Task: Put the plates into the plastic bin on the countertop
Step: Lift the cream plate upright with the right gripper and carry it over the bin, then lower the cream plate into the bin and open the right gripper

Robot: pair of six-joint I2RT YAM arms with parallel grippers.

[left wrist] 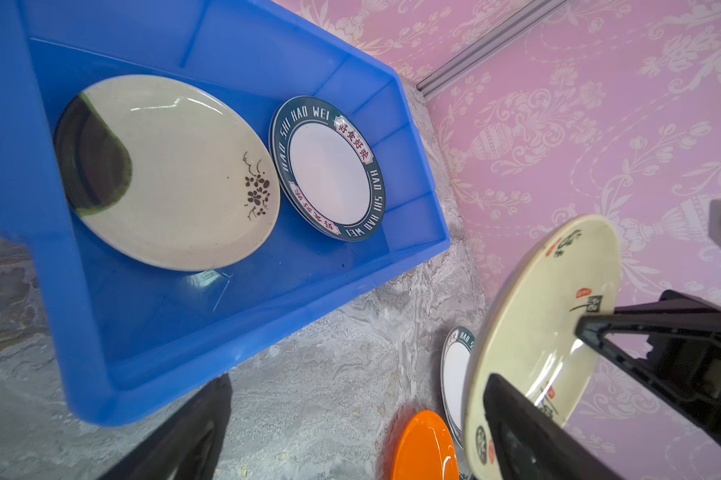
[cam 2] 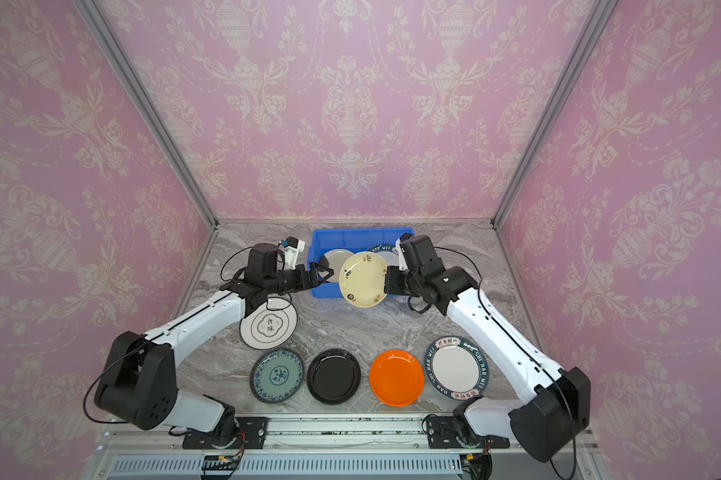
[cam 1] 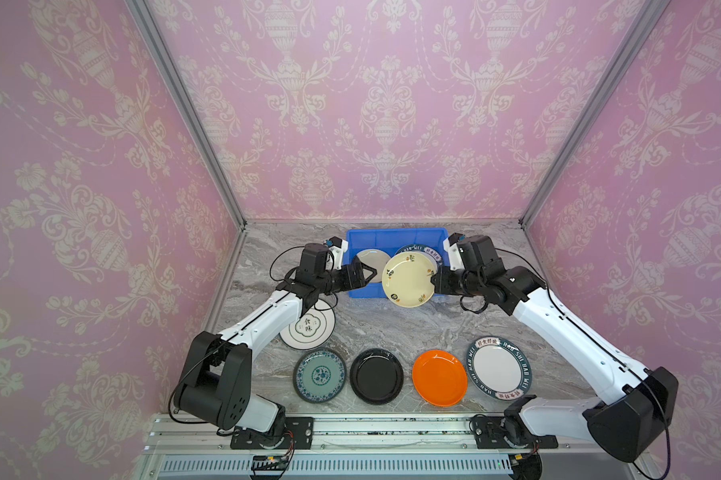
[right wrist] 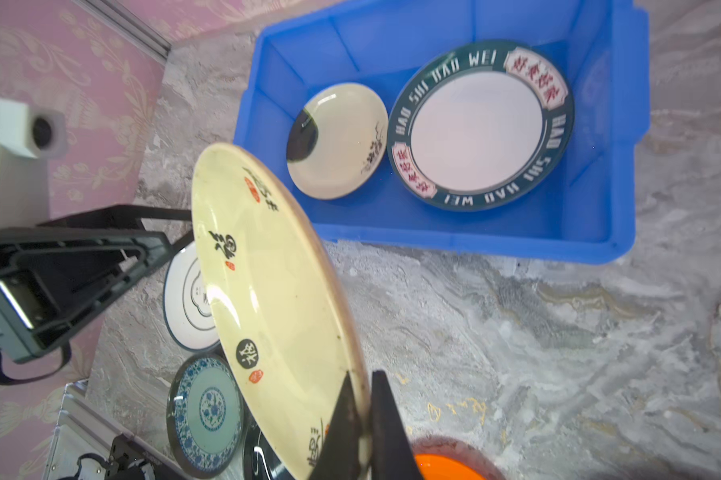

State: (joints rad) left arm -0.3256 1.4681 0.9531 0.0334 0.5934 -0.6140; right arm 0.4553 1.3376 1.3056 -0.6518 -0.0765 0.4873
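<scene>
**Both top views:** The right fingers (cam 1: 434, 277) were clamped on the rim of a cream plate (cam 1: 408, 279) with brush lettering. They held it tilted above the near wall of the blue bin (cam 1: 396, 233). The left fingers (cam 1: 370, 273) stood wide apart just beside the plate's opposite edge. Inside the bin a second cream plate (cam 1: 371, 257) and a dark-rimmed plate (cam 1: 417, 249) lay side by side. Five more waited on the table (cam 1: 392, 324): a white plate (cam 1: 309, 329) with characters, a teal plate (cam 1: 319, 375), a black plate (cam 1: 376, 376), an orange plate (cam 1: 439, 377) and a lettered plate (cam 1: 498, 371).

**Left wrist view:** The left fingers (left wrist: 529, 432) gaped wide, gripping nothing. The lifted plate stood close behind one of them, though we could not tell whether they touched.

**Right wrist view:** The right fingers (right wrist: 344, 428) pinched the cream plate's rim between them. The plate stood almost on edge, and the bin lay beyond it.

We judged that the step in hand was carrying this plate to the bin, with the right arm alone gripping it. The next move would call for clearing the wall and levelling the plate. It would then need lowering onto one of the plates inside, since the bin's floor seemed to offer no free space. The left fingers would need to stay clear.
</scene>
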